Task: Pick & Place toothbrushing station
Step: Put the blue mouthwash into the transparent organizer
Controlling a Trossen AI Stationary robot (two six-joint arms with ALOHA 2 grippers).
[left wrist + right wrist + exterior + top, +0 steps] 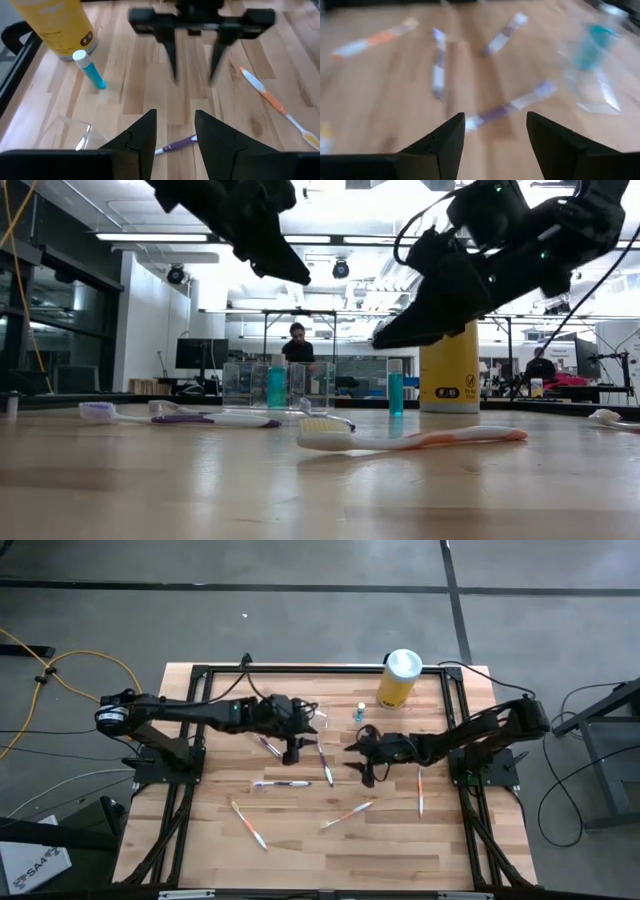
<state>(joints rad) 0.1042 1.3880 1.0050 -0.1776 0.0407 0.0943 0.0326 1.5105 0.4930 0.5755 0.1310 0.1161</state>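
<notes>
The toothbrushing station, a small clear plastic holder (319,719), stands on its base on the wooden table (200,830). It also shows in the low view (278,385), the left wrist view (70,132) and the right wrist view (600,87). My left gripper (297,742) hovers open and empty just beside it, toward the near edge; its fingers show in its wrist view (172,135). My right gripper (361,762) is open and empty, right of the holder, facing the left gripper (495,132). Both hang above the table in the low view (300,275) (385,340).
A yellow canister with a white lid (399,678) stands at the far right, a small teal bottle (360,712) beside it. Several toothbrushes lie scattered: purple ones (282,783) (326,764), orange ones (347,814) (248,825) (420,792). A person stands in the room behind (297,343).
</notes>
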